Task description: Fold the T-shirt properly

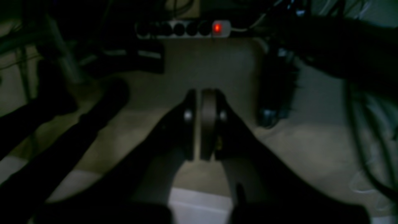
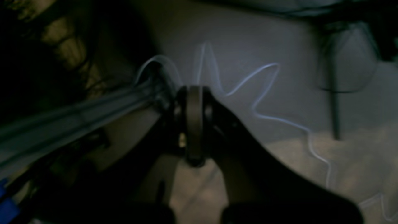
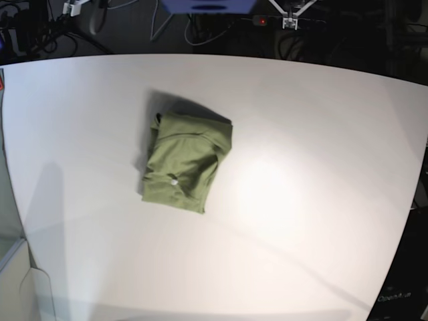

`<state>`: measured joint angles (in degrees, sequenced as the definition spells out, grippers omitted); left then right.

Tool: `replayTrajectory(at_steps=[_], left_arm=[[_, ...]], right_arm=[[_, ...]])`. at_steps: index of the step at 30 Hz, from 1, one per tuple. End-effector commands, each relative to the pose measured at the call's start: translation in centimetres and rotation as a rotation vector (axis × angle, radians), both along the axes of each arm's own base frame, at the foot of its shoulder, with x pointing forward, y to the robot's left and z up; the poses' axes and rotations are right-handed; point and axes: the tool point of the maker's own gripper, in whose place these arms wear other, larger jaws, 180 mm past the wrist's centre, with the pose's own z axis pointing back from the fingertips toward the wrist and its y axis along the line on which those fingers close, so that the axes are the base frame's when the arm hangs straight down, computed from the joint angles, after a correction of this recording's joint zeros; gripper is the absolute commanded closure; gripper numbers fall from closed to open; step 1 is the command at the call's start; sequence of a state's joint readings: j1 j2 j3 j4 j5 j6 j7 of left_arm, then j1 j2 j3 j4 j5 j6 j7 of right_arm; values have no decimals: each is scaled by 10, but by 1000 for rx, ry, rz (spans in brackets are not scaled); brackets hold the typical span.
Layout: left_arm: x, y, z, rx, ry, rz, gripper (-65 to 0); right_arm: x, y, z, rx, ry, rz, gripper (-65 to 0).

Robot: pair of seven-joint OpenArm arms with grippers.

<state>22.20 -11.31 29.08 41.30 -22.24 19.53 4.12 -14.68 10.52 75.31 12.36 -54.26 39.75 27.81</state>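
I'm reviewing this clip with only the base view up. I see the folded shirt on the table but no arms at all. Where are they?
Observer: Both wrist views look at dim floor and cables, not the table. The left wrist view shows a power strip with a red light.
Operator: Is either gripper holding cloth?
Observer: No. The left gripper has its fingers closed together with nothing between them.
Operator: And the right one?
Observer: The right gripper is also shut and empty, with a thin pale cable snaking across the floor behind it.
Operator: So the T-shirt is untouched?
Observer: Yes, the T-shirt shows in neither wrist view; it lies alone on the table as a compact bundle.
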Motion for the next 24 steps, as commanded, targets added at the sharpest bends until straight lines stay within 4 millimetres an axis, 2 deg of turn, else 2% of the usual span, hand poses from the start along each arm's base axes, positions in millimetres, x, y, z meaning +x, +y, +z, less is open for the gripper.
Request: replayTrajectory(at_steps=[1,3,8,10,11,14,19,21,24], left_arm=[[-3,2,-4,18,-1,-16,-23],[-8,1,-12,41,-3,-28,-23],[-5,8,-20,111,-69,-80,-23],[7,11,-18,129,-137,-115,-23],[12,11,-17,123,-161,-123,-23],[23,-2,-21,-3,-198,-50,-23],[44,-11,-26,-288,-194,287,-23],[53,-16,-25,-351,-192,310,-23],[56,-18,-25,-358,-187,291,-23]], right_arm=[[2,-2,1,11,-6,21,-1],[8,21,-4,76,0,80,-4],[4,24,-22,-105,100,276,-7],[14,18,-26,-195,111,336,-7],[16,22,-28,-220,114,355,-7],[28,32,-34,-289,130,416,-9],[45,45,-41,-354,176,459,-9],[52,48,-42,-358,168,455,-13],[64,57,-43,-339,147,449,-58]])
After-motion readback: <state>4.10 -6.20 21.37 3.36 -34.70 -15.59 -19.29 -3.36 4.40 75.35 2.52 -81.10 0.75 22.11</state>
